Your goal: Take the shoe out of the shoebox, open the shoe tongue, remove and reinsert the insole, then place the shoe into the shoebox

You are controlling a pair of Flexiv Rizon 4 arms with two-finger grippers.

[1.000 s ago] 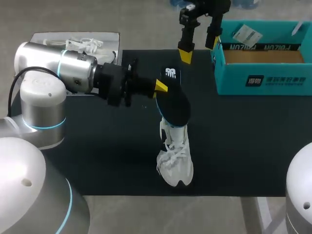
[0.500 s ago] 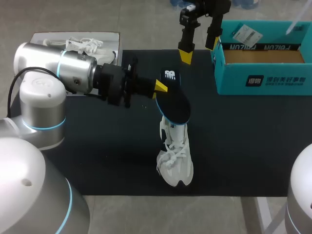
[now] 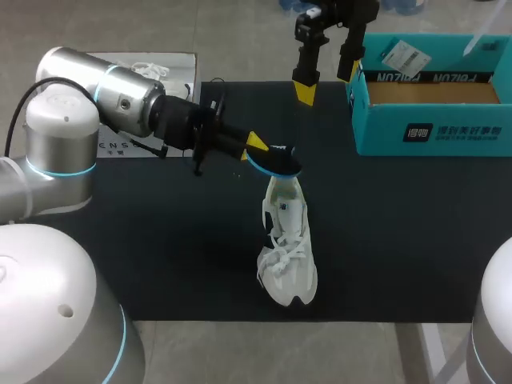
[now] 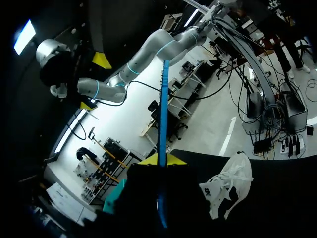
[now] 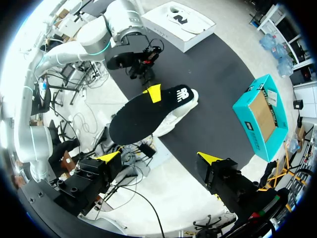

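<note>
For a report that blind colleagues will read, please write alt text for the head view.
The left gripper holds a black insole over the heel end of a white shoe that rests on the dark table. The right gripper hangs open at the far edge, beside an open teal shoebox.

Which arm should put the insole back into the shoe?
Left. The left gripper holds the insole right over the shoe; the right gripper hangs open, away by the shoebox.

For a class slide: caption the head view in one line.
Left gripper holds the black insole over the white shoe on the table.
</note>
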